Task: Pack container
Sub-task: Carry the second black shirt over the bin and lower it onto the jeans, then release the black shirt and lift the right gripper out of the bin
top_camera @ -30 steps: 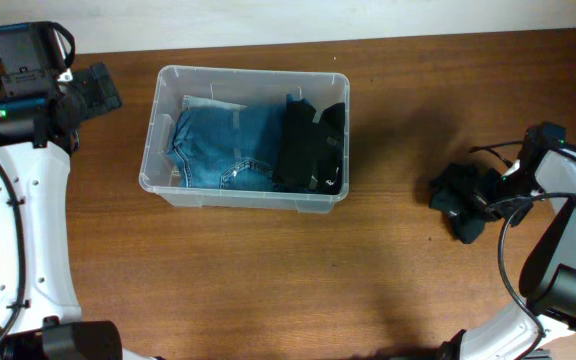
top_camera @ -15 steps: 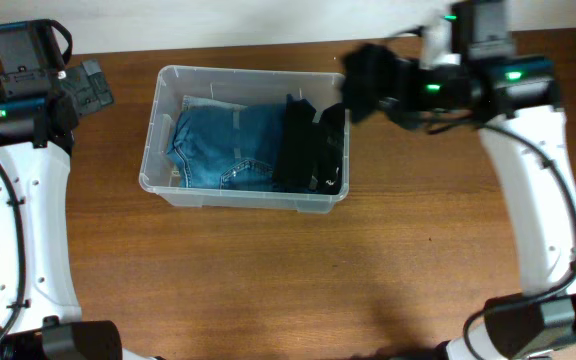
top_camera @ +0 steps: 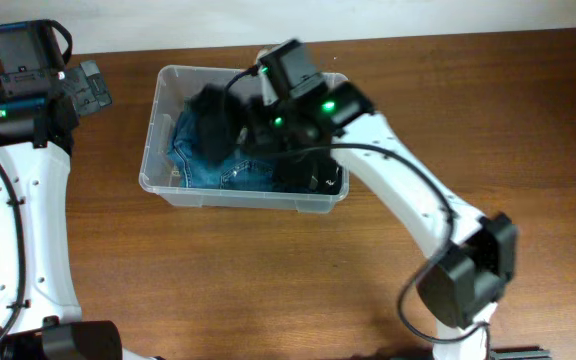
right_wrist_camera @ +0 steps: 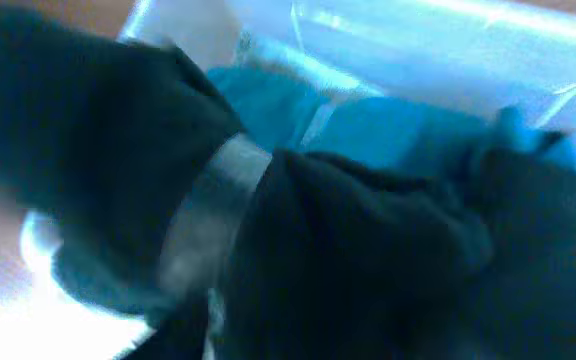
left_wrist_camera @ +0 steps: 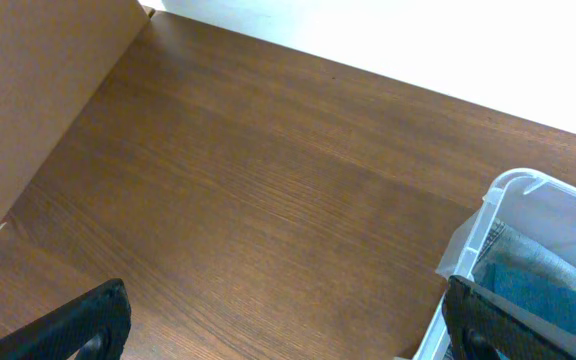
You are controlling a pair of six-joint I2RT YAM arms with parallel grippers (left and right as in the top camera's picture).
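Observation:
The container (top_camera: 158, 120), a clear plastic tub, stands at the back middle of the table. Inside it lie blue jeans (top_camera: 203, 165) and a folded black garment (top_camera: 313, 170). My right gripper (top_camera: 240, 125) reaches over the tub from the right, with a bunched black cloth (top_camera: 211, 118) at its tip above the jeans. The right wrist view is blurred: black cloth (right_wrist_camera: 348, 260) fills it, jeans (right_wrist_camera: 368, 130) show behind, and the jaws are hidden. My left gripper (top_camera: 88, 88) hovers left of the tub, open and holding nothing, with the tub's corner (left_wrist_camera: 508, 190) beside its right finger (left_wrist_camera: 488, 320).
Bare brown wood (top_camera: 268, 270) spreads in front of the tub and to its right. The right arm's white links (top_camera: 408, 200) cross above the table's right middle. A pale wall edge (left_wrist_camera: 368, 40) runs behind the table.
The right arm has swung leftward from the back right, carrying the black cloth over the tub above the jeans. The left arm has stayed put.

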